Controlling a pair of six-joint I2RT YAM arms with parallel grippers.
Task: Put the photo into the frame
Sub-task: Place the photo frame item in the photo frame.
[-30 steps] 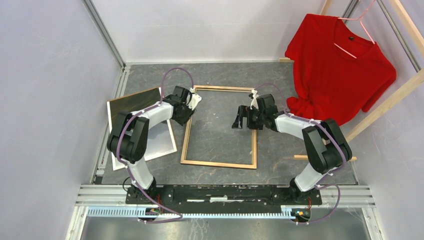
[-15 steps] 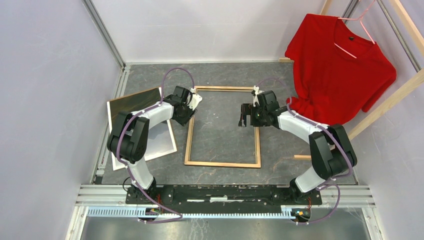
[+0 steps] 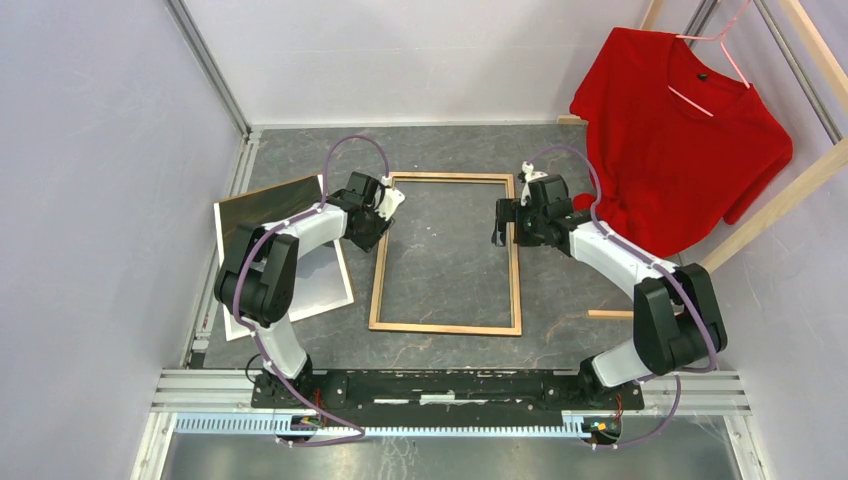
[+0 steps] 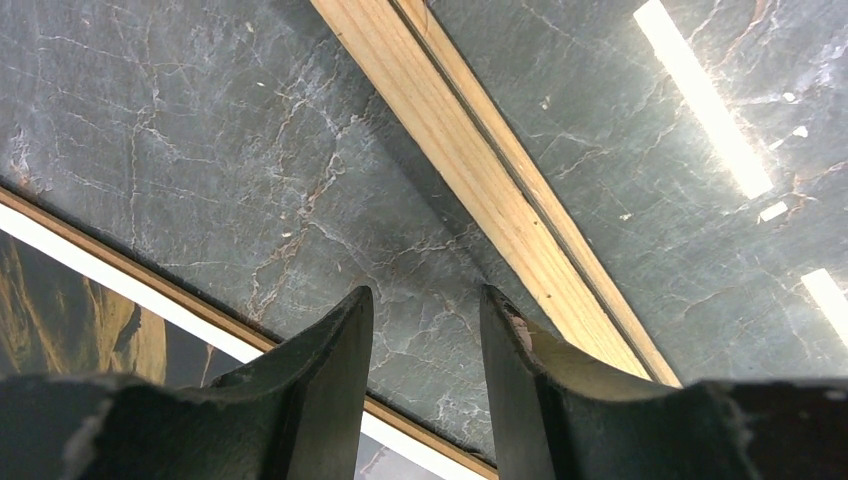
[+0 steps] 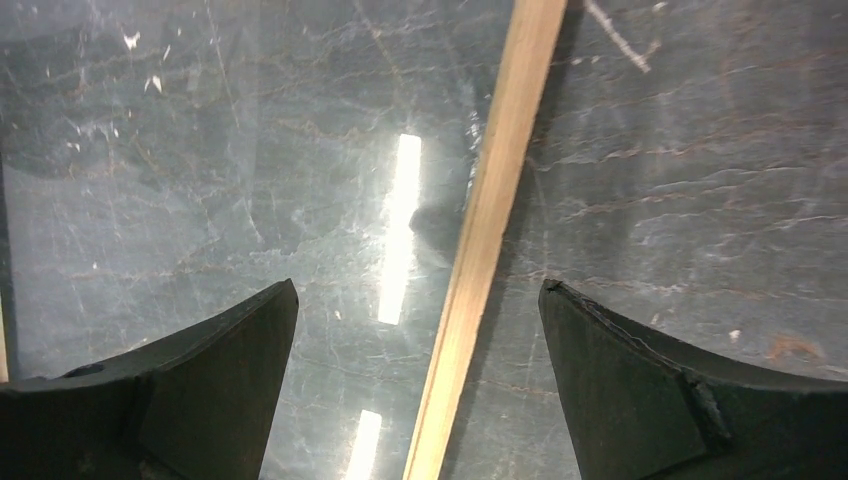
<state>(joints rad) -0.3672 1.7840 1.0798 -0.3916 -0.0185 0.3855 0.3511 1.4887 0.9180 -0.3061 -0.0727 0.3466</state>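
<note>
The frame (image 3: pixel 376 290) lies flat on the bench (image 3: pixel 445 250) with its light wood back facing up. Its long axis runs from the arm bases toward the far wall, and the short rails lie crosswise.

The right gripper (image 3: pixel 502 228) hangs over the far half of the frame's right-hand long rail. In the right wrist view its fingers (image 5: pixel 200 380) are spread wide and hold nothing. The wooden rail (image 5: pixel 495 180) runs lengthwise through the gap between them, nearer the middle than either finger. The tips are clear of the bench.

The left gripper (image 3: pixel 385 208) sits at the far end of the opposite long rail. In the left wrist view its fingers (image 4: pixel 325 375) stand only a narrow gap apart, with bare bench showing between them. The rail (image 4: pixel 470 160) passes diagonally just beyond one fingertip and disappears behind that finger.

The photo (image 3: pixel 318 283) lies outside the frame, on the outer side of the left fingers and partly under the left arm. Its long axis also runs near to far, slightly skewed. The dark golden end is the far one and the pale end is the near one. Its white border and dark corner (image 4: pixel 60 320) show just beside the other left finger, with a thin brown edge alongside.
</note>
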